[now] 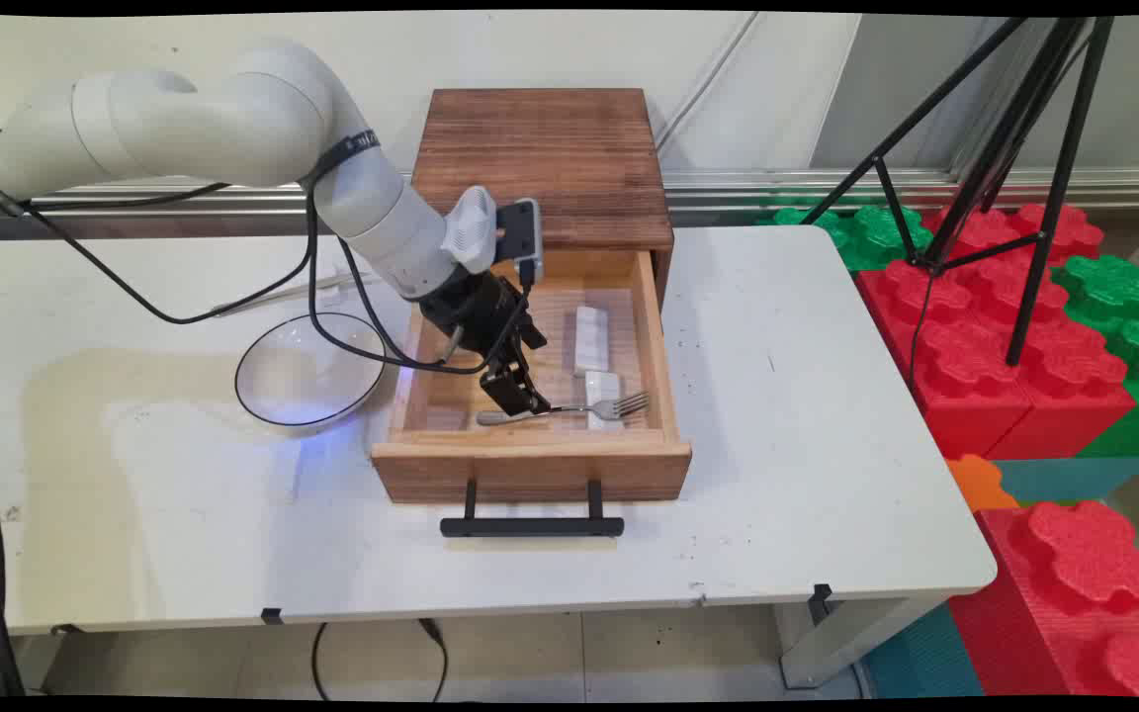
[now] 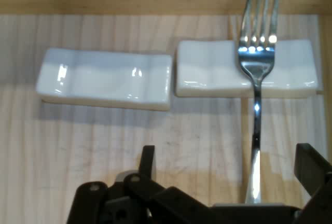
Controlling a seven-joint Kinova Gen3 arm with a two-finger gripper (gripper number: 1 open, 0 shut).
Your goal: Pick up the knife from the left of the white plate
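Note:
A silver fork (image 1: pixel 569 408) (image 2: pixel 256 79) lies in the open wooden drawer (image 1: pixel 530 465). Its neck rests across a white ceramic cutlery rest (image 1: pixel 603 389) (image 2: pixel 207 71), and its tines point toward the drawer's right wall. A second white rest (image 1: pixel 590 336) (image 2: pixel 104 79) lies just behind the first with nothing on it. My gripper (image 1: pixel 523 400) (image 2: pixel 228 167) is down inside the drawer over the fork's handle. It is open: the handle runs between the two fingers, nearer the right finger (image 2: pixel 311 167), and neither finger presses on it.
The drawer is pulled out of a dark wooden cabinet (image 1: pixel 545 158) and has a black handle (image 1: pixel 532 525) at its front. A white bowl (image 1: pixel 305 371) sits left of the drawer. Black cables hang from the arm over the bowl. A tripod (image 1: pixel 995 148) stands on foam blocks to the right.

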